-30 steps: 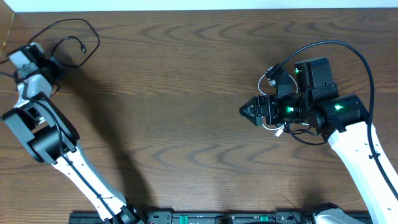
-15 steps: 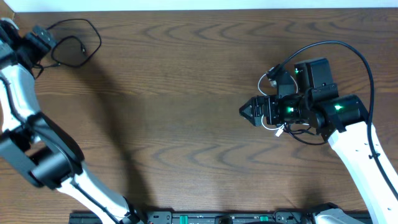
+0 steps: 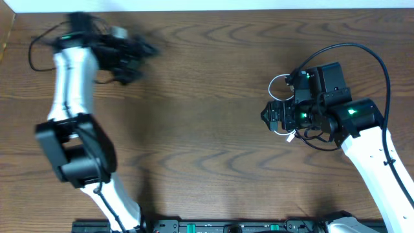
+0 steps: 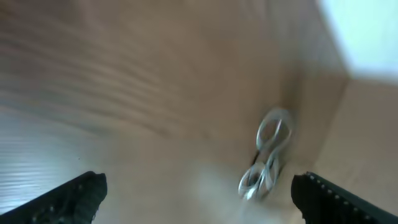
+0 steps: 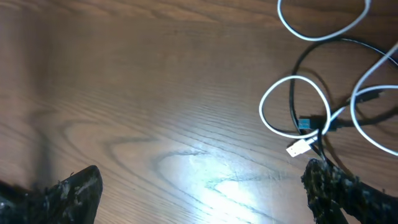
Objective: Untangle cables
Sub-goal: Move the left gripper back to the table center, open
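The tangled white and black cables (image 5: pixel 320 127) lie on the table well below the released right tool (image 5: pixel 202 186), well apart from the equally released left tool (image 4: pixel 199 186)

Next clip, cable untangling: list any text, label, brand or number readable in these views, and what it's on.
None can be read in any view.
On the right arm: green lights only, no lettering visible.
On the rail at the table's near edge: coloured marks, too small to read.
On the white cable's plug and the blue-tipped plug: no marking visible.
Left wrist view: blurred, nothing legible.
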### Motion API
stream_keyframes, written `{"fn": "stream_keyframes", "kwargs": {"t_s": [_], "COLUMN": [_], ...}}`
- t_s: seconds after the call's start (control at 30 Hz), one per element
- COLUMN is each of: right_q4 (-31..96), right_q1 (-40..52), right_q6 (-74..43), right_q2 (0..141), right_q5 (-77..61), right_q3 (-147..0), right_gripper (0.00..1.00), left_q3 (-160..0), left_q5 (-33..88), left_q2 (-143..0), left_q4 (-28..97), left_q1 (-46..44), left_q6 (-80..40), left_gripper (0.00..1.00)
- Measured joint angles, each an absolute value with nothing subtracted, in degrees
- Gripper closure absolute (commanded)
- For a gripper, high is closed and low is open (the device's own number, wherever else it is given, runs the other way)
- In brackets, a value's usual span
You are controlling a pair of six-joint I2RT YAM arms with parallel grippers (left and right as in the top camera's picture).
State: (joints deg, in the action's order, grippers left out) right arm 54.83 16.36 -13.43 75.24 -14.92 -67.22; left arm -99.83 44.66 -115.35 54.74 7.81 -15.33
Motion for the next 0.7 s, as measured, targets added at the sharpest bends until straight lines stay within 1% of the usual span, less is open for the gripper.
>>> {"fn": "stream_keyframes", "kwargs": {"t_s": [0.1,0.27,0.33,0.47,0.57,0.7], "right_q4": [55.2,57.3,58.2,58.9,59.1,59.2], "right_q1": [16.4,14.5,11.1,0.8,-7.5,-13.4], "right_q6": [-13.4,-14.0,-14.7,-15.6,-15.9,-16.1], "right_q2": [75.2,75.2,75.3,75.3,75.3,75.3], "right_q5": [-14.1,-11.8,-10.6,-9.2,-8.4,-8.5], "right_q3": [-67.2,-67.2,-67.2,-67.2,-67.2,-67.2], "right_gripper": [0.01,0.01,0.01,0.01,0.01,0.01], "left_q3": [-98.4,-96.9,-96.9,-96.8,-96.4,-95.3], "left_q5": [41.0,30.4,26.2,20.6,18.5,17.3], "left_q2": [-115.3,-115.3,-115.3,-115.3,-115.3,-115.3], "left_q4": [56.0,57.8,58.8,60.2,60.2,60.2], "left_q1": [-0.1,-11.7,-15.6,-20.7,-23.2,-25.3], "left_q6": [-13.4,-11.9,-11.7,-11.7,-11.7,-11.7], "left_gripper": [0.0,0.0,0.0,0.0,0.01,0.0]}}
